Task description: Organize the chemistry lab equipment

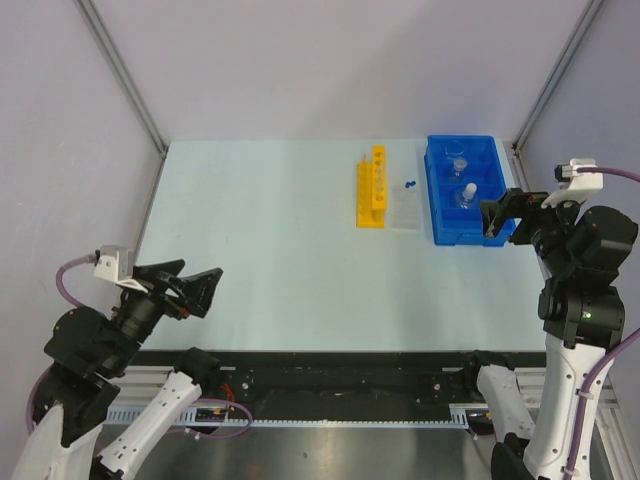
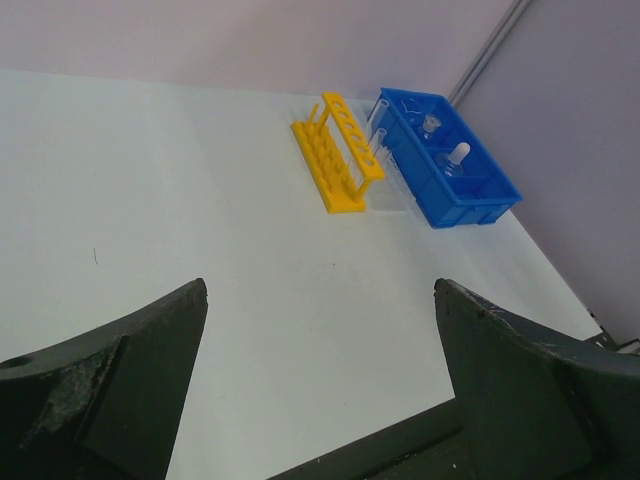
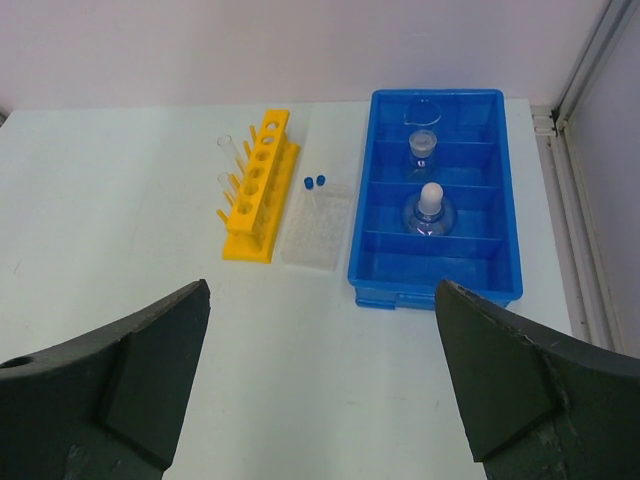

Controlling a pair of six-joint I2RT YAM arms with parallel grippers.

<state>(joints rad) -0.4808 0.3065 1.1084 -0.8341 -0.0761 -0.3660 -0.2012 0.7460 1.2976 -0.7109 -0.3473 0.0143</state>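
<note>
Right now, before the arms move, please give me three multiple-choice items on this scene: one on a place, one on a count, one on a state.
1. Where does the tray lie?
A. between rack and bin
B. inside the bin
C. left of the rack

2. How many blue caps show?
A. one
B. two
C. five

3. How are the left gripper and right gripper?
A. both shut
B. left shut, right open
C. both open, empty

Answers: 1 A, the tray fills the gap between them; 2 B, two caps show at the tray's far end; 3 C, each wrist view shows the jaws wide apart with nothing between.
</note>
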